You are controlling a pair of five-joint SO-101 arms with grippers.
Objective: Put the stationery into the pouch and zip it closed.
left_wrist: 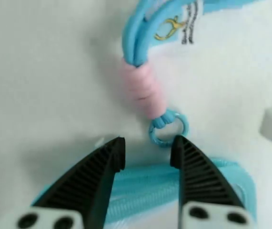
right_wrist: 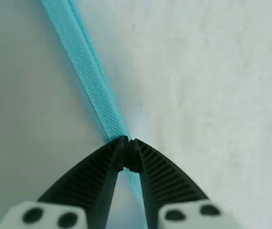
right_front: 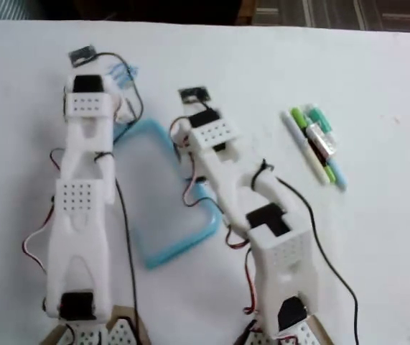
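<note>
A clear pouch with a light blue rim lies flat between the two arms. Its zipper pull, a blue ring on a pink bead and blue cord, lies just past my left gripper. That gripper is open over the pouch's far corner, with nothing between its fingers. My right gripper is shut on the pouch's blue rim at the far right side of the pouch. The stationery, several pens and markers in a bundle, lies on the table to the right of the pouch.
The white table is bare to the right of and in front of the stationery. Cables trail from both arms across the pouch and the table. The table's far edge runs along the top of the high view.
</note>
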